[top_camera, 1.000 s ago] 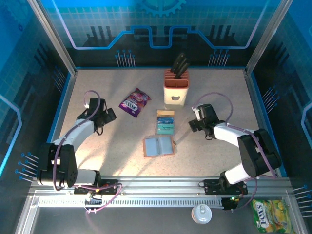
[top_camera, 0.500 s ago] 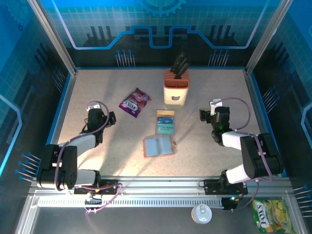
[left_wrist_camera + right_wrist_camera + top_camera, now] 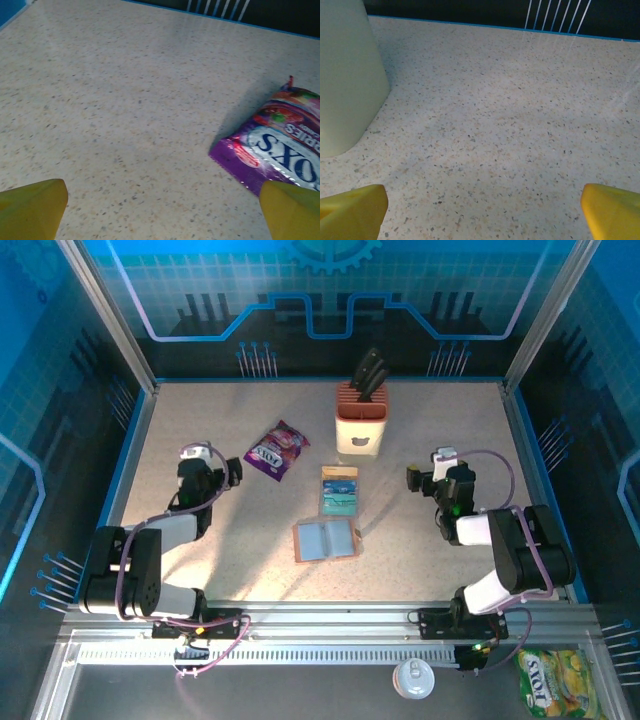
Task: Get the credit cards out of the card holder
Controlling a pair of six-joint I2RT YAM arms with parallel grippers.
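Brown leather card holder [image 3: 325, 539] lies open mid-table, credit cards [image 3: 339, 490] stacked just beyond it. My left gripper [image 3: 164, 202] and right gripper [image 3: 483, 207] both gape empty, well aside. A careless sweep inward, I judge, could scatter that loose stack.

A purple snack packet [image 3: 277, 451] lies left of the cream-and-orange knife block [image 3: 361, 427] on the speckled table [image 3: 255, 535].

L pincer [image 3: 162, 202], R pincer [image 3: 482, 205]: both spread wide.
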